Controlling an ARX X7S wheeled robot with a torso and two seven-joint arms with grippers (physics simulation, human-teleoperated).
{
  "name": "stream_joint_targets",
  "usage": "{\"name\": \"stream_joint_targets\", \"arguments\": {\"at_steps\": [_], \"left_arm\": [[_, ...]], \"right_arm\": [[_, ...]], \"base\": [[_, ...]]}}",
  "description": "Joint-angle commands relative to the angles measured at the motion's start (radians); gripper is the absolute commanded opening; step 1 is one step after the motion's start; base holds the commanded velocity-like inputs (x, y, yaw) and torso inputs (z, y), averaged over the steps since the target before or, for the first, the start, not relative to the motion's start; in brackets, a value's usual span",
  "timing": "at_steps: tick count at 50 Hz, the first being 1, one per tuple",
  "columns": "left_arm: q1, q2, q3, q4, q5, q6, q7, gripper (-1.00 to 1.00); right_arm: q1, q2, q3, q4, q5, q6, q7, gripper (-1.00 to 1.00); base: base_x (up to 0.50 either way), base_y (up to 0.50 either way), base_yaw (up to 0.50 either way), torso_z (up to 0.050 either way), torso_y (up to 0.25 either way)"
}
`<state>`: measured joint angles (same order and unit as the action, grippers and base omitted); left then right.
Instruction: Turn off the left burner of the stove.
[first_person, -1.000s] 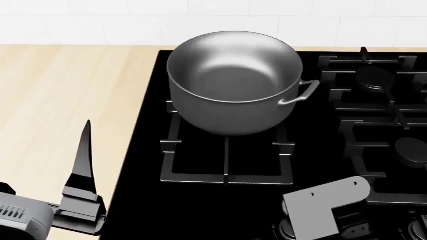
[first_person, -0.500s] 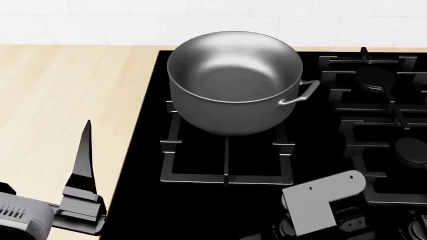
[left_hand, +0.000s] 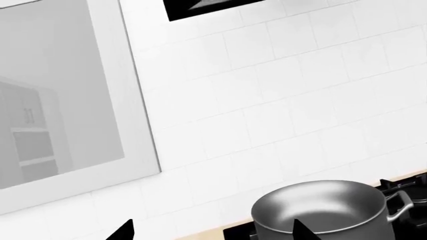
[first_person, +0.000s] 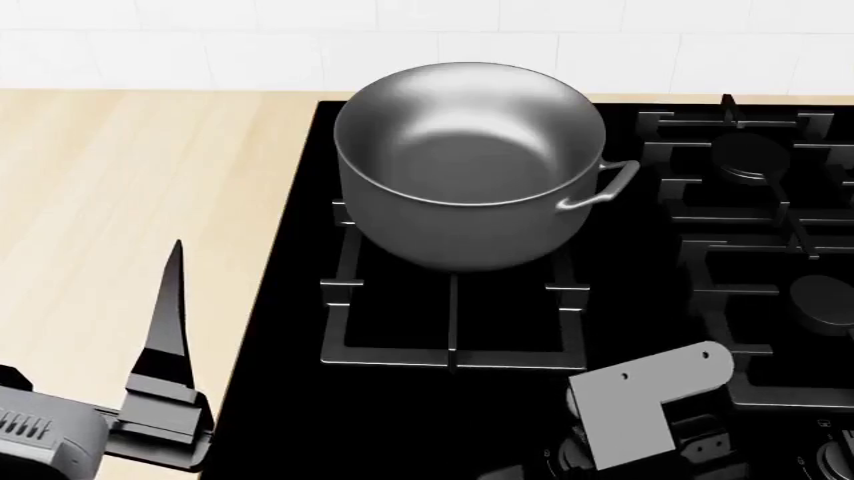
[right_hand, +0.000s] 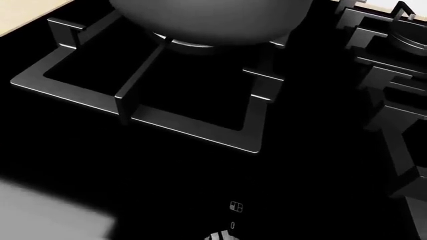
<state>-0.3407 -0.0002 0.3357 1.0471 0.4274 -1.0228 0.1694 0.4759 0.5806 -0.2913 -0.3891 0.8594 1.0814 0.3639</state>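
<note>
A steel pot (first_person: 467, 165) sits on the wide square black grate of the left burner (first_person: 454, 320). At five o'clock the right gripper (first_person: 641, 445) hovers over the black glass stove's (first_person: 280, 330) small dark knobs, perhaps touching one; its jaws are hidden. The left gripper (first_person: 167, 330) looks spread, holding nothing.

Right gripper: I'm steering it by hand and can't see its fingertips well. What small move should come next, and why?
Probably ease the right gripper a little lower onto the knob in front of the left burner, then close. In the head view it hangs at the stove front edge over the knob row; whether it grips a knob cannot be told. The pot sits clear behind.
</note>
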Motion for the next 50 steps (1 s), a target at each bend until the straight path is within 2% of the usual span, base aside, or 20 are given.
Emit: {"name": "stream_joint_targets", "arguments": {"at_steps": [1, 31, 50], "left_arm": [[0.000, 0.000, -0.001, 0.000, -0.003, 0.002, -0.001, 1.00], [-0.001, 0.000, -0.004, 0.000, -0.004, -0.002, 0.000, 1.00], [0.006, 0.000, -0.006, 0.000, -0.006, 0.007, 0.000, 1.00]], "right_arm": [[-0.041, 0.019, 0.012, 0.000, 0.001, -0.020, -0.002, 1.00], [-0.036, 0.028, -0.017, 0.010, 0.001, -0.011, -0.012, 1.00], [-0.110, 0.058, 0.042, -0.067, 0.015, -0.056, 0.025, 1.00]], "base": [[0.00, 0.00, 0.00, 0.000, 0.000], [0.00, 0.00, 0.00, 0.000, 0.000], [0.00, 0.00, 0.00, 0.000, 0.000]]}}
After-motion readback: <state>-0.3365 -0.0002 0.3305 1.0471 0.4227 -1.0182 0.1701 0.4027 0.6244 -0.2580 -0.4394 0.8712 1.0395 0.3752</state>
